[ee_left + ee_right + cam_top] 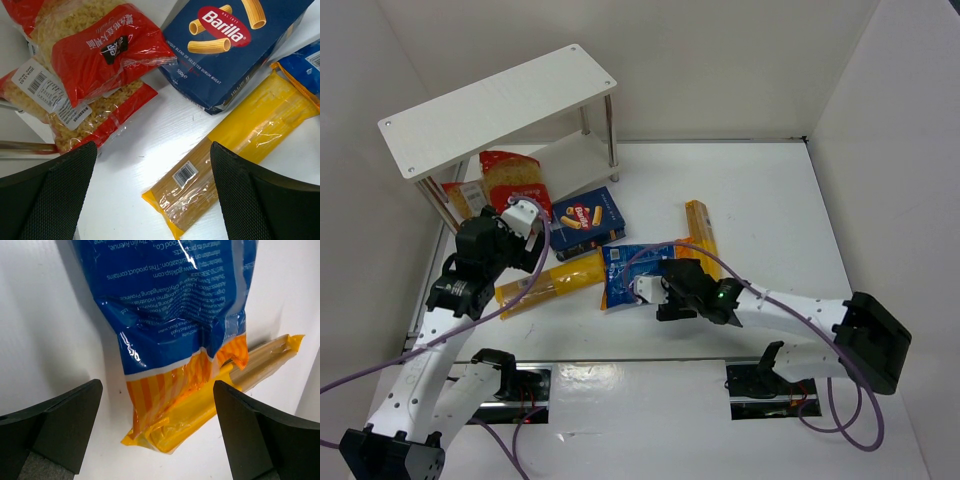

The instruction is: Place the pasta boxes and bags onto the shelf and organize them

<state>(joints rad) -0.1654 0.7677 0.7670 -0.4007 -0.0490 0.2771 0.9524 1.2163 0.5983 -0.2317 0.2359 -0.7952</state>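
Grippers both stand wide and empty. At centre frame the right gripper hangs over the orange end of the blue bag on the table. Its crinkly film looks soft, light, slippery: I'd pinch the fuller middle, not the seam. The left gripper hovers between red bag and yellow bag; the shelf stands upper left.

Open table at right; red bag across the shelf front.

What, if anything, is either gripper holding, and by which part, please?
Nothing is held. The left gripper and right gripper are both open; the right hangs over the orange end of the blue bag.
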